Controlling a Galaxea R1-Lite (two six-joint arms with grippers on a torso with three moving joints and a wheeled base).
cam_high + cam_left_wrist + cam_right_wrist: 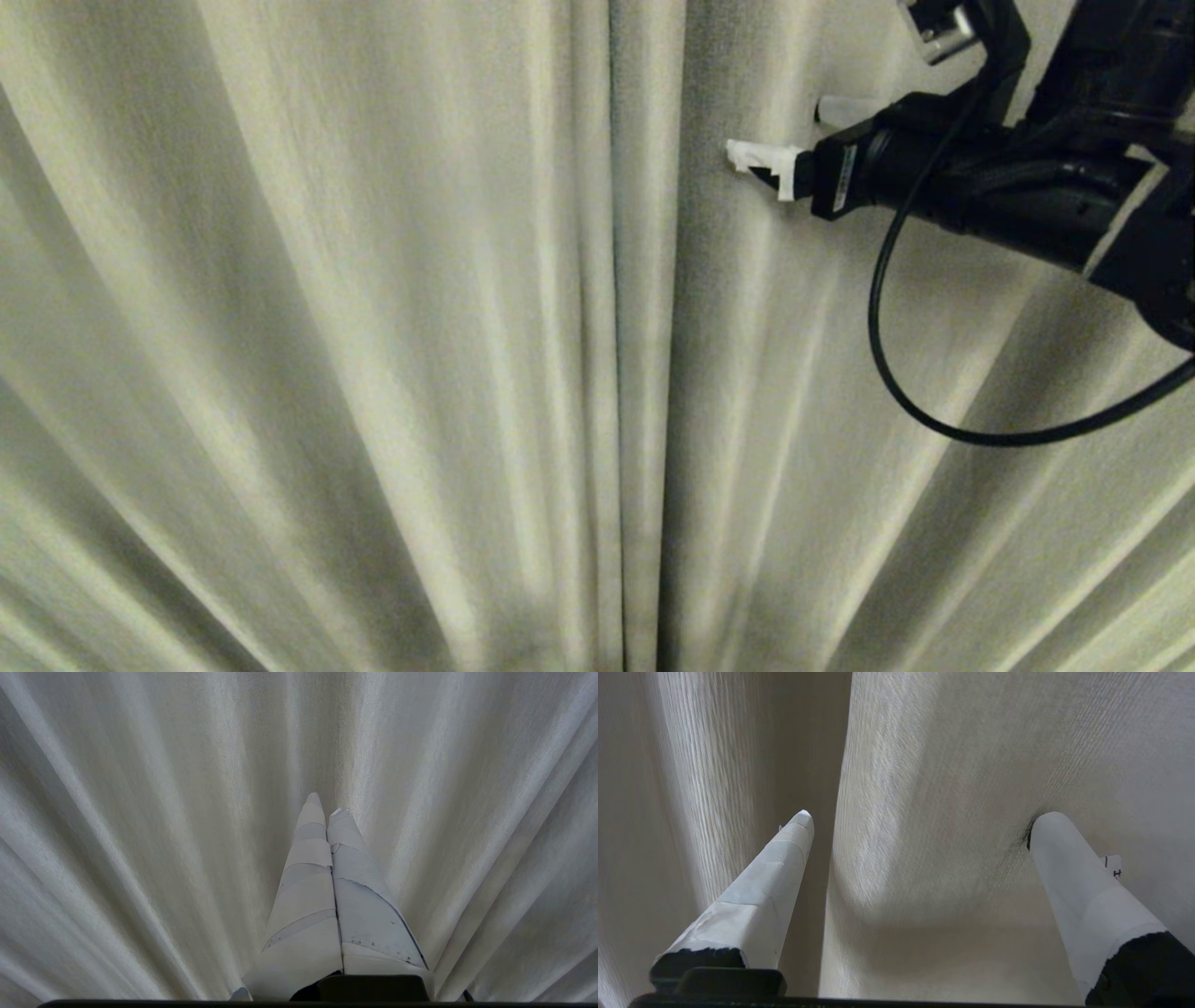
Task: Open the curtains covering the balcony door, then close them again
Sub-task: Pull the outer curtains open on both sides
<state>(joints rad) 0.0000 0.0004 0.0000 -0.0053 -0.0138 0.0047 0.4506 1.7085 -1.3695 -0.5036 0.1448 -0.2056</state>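
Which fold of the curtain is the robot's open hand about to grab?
The beige curtains fill the whole view, with a dark seam down the middle. Just right of it, the right gripper straddles the edge fold, the only one between two white fingers.

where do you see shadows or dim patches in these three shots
Head view: dark folds between pleats of the curtains, darkest at the centre seam. Right wrist view: a shaded fold beside one of the fingers, a small dark dent at the other fingertip. Left wrist view: evenly lit, soft pleat shading.
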